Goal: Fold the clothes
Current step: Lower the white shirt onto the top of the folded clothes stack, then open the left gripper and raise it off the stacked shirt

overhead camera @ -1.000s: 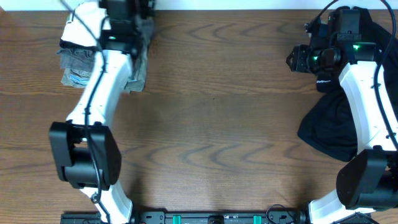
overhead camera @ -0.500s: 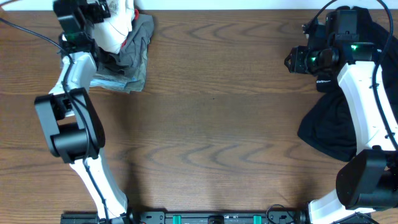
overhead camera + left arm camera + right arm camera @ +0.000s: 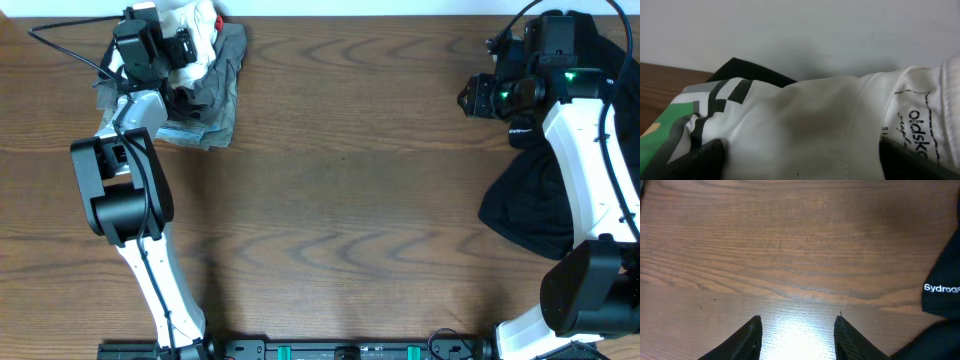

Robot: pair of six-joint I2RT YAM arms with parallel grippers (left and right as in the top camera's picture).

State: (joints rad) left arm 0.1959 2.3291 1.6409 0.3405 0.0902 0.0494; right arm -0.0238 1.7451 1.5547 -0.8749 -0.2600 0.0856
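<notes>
Your table [image 3: 350, 200] is brown wood, and most of its middle shows bare grain. Your left arm [image 3: 150, 270] rises from 7 o'clock and reaches to the 10 o'clock corner. Your right arm [image 3: 590, 150] climbs the 3 o'clock edge and ends near 2 o'clock.

A black garment [image 3: 530, 210] lies crumpled at 3 o'clock, partly under the right arm. In the right wrist view its edge, at 4 o'clock, carries white lettering [image 3: 942, 288] that the frame cuts off. A grey pile [image 3: 215, 90] sits at 10 o'clock, loosely stacked.

Your shirt [image 3: 195, 20] is bunched on top of that pile, at the far edge of the table, touching the left arm's tip. In the left wrist view it fills most of the frame as white cloth, with something black [image 3: 747, 70] behind it at 11 o'clock.

Your left gripper [image 3: 807, 157] stands spread wide. Its dark fingers [image 3: 705, 160] show at 7 and 5 o'clock, with the shirt bulging between them; the jaws are not pinched on it.

Your right gripper [image 3: 797, 330] is parted part-way over bare wood, and nothing lies between its fingers [image 3: 747, 337].

The green-and-grey print [image 3: 675, 130] shows at 8 o'clock in the left wrist view. A label [image 3: 920, 132] with small dark letters sits at 4 o'clock.
</notes>
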